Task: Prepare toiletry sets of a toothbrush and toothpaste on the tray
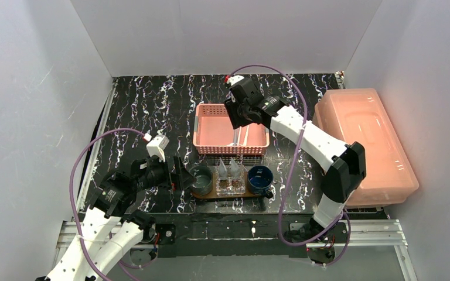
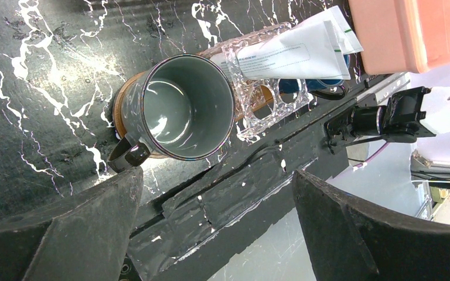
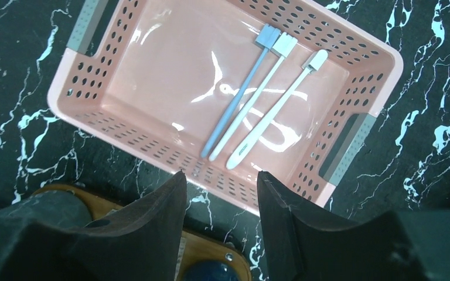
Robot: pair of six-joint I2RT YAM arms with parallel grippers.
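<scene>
Matte black left pincer (image 2: 217, 193) and right pincer (image 3: 220, 182) gape, empty.
Dark brown oval wooden tray (image 1: 225, 196) runs left-right.

The left gripper (image 2: 215, 181) hangs above the taped near edge of the black, white-veined marble table (image 2: 35, 88), its two dark fingers (image 2: 82, 228) spread wide with nothing between them. Beyond them a grey mug (image 2: 181, 105) stands upright and empty on the end of the brown wooden tray (image 2: 119, 105), its glossy dark handle turned toward the gripper. Just beside the mug stands a clear plastic holder (image 2: 269, 102) with round holes; white toothpaste tubes (image 2: 293, 55) rise from it; a corner of a pink box (image 2: 410, 29) fills the upper right.
</scene>
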